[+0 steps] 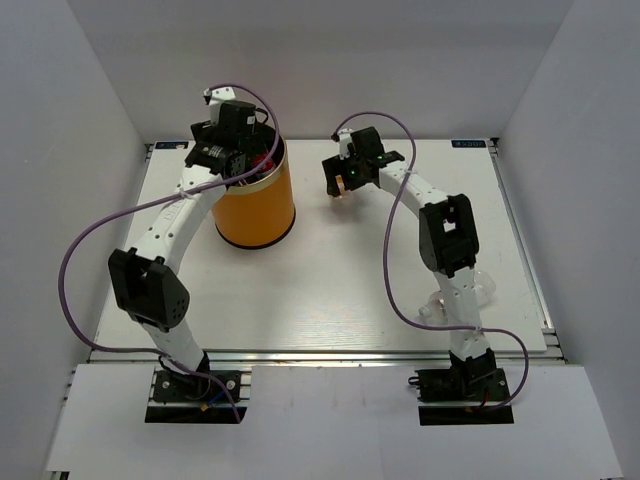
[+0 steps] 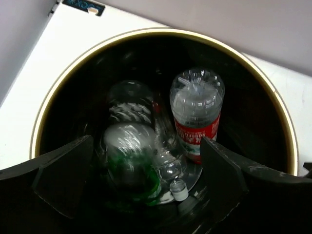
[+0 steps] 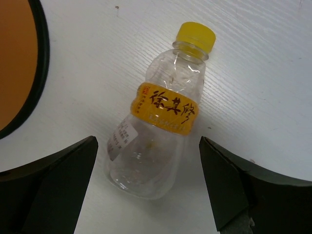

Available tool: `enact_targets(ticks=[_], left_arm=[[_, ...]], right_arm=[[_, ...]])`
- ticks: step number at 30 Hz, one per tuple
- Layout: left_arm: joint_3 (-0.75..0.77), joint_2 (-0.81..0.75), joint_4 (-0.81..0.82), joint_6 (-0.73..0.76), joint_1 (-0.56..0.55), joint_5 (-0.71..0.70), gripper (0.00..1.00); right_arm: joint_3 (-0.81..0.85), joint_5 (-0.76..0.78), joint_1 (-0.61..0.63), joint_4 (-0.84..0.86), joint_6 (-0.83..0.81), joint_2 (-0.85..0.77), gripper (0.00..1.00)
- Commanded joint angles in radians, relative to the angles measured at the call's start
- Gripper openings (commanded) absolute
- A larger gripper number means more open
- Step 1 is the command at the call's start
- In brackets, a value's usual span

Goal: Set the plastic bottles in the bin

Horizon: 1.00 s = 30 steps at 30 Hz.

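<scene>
Obscured and unreadable items, placed from the bin (image 1: 256, 208).

Overhead, the left gripper (image 1: 238, 158) masks most of the bin's mouth, so the contents cannot be made out there. Inside the bin, the green bottle (image 2: 131, 168) is smeared with blur and its outline is uncertain. The bin's near rim is covered by the gripper's fingers (image 2: 63, 178). Well to the right of the bin, a clear bottle (image 1: 432, 310) lies partly behind the right arm. The right wrist picture's left edge cuts the bin off.

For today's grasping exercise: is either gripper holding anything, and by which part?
Nothing is held. The left gripper is open over the bin; the right gripper is open over the yellow-capped bottle.
</scene>
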Motion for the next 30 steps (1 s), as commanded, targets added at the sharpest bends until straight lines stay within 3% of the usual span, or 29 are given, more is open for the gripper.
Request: enact_targets(ticks=[1, 5, 8, 9, 12, 13, 15, 16, 19, 25, 30], left_arm=[[0.013, -0.018, -0.022, -0.016, 0.008, 0.048, 1.0], [0.042, -0.034, -0.033, 0.01, 0.008, 0.071, 1.0], [0.013, -0.108, 0.022, 0.057, 0.008, 0.175, 1.0], [-0.01, -0.136, 0.057, 0.126, -0.004, 0.309, 1.0], [-0.135, -0.25, 0.129, 0.184, -0.013, 0.523, 1.0], [-0.162, -0.282, 0.129, 0.185, -0.013, 0.536, 1.0], [-0.27, -0.355, 0.129, 0.175, -0.013, 0.577, 1.0], [-0.31, -0.439, 0.143, 0.162, -0.013, 0.578, 1.0], [-0.436, -0.559, 0.159, 0.14, -0.013, 0.599, 1.0], [-0.6, -0.797, 0.168, 0.149, -0.013, 0.732, 1.0], [-0.673, -0.87, 0.067, 0.171, -0.013, 0.844, 1.0]], right_arm=[[-0.001, 0.062, 0.011, 0.031, -0.034, 0.03, 0.9], [-0.005, 0.078, 0.019, 0.033, -0.06, 0.055, 0.9], [-0.005, 0.077, 0.023, 0.035, -0.074, 0.069, 0.89], [-0.007, 0.074, 0.022, 0.033, -0.077, 0.07, 0.88], [-0.008, 0.058, 0.026, 0.019, -0.091, 0.07, 0.74], [-0.01, 0.056, 0.025, 0.018, -0.089, 0.063, 0.62], [-0.01, 0.042, 0.013, 0.01, -0.091, 0.026, 0.46], [-0.014, 0.039, 0.008, 0.007, -0.088, 0.011, 0.27], [-0.024, 0.009, -0.02, -0.008, -0.074, -0.083, 0.0], [-0.013, -0.209, -0.04, 0.101, -0.066, -0.34, 0.0], [0.12, -0.35, -0.006, 0.2, 0.015, -0.376, 0.0]])
